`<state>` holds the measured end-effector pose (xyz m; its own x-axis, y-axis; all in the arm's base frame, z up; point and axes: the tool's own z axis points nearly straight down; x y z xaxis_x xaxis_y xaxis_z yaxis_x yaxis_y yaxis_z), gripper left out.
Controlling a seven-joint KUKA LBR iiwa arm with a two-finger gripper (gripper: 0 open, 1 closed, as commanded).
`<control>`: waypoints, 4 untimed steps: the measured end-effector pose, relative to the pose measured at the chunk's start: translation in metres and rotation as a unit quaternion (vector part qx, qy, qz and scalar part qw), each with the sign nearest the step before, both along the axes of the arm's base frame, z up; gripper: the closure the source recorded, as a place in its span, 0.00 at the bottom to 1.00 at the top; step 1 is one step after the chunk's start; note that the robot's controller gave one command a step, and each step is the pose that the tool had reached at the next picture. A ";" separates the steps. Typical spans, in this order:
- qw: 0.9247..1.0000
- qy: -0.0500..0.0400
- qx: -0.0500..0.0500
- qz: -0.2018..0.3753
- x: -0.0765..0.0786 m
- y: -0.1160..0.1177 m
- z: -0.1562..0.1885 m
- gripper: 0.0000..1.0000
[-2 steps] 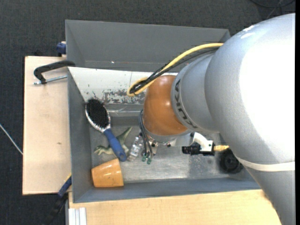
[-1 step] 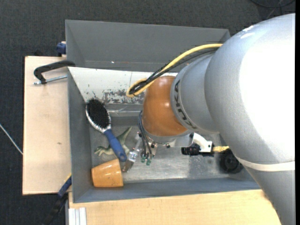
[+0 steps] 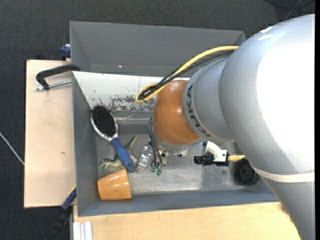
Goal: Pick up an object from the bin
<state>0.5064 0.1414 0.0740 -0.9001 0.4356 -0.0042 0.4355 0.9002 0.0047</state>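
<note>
My gripper (image 3: 157, 167) hangs low in the middle of the bin, just under the arm's orange cover. Right beside it on the left lies a small clear object (image 3: 144, 160), touching the end of a hairbrush's blue handle. The hairbrush (image 3: 105, 123) has a black oval head and runs diagonally from the upper left down toward the gripper. A green toy figure (image 3: 113, 161) lies under and left of the handle. An orange cup (image 3: 114, 185) rests on its side at the bin's front left.
To the right of the gripper lies a white and black object (image 3: 212, 156), and a black round thing (image 3: 245, 173) sits in the front right corner. The big grey arm covers the bin's right part.
</note>
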 end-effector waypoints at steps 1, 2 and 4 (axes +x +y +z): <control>1.000 0.002 0.001 0.001 -0.002 0.002 -0.002 0.00; 0.999 -0.015 -0.006 -0.050 0.000 0.054 0.005 0.00; 0.992 0.003 -0.003 0.129 0.030 0.084 0.008 0.00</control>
<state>0.5366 0.2250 0.0823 -0.9817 0.1902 -0.0002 0.1902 0.9817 -0.0029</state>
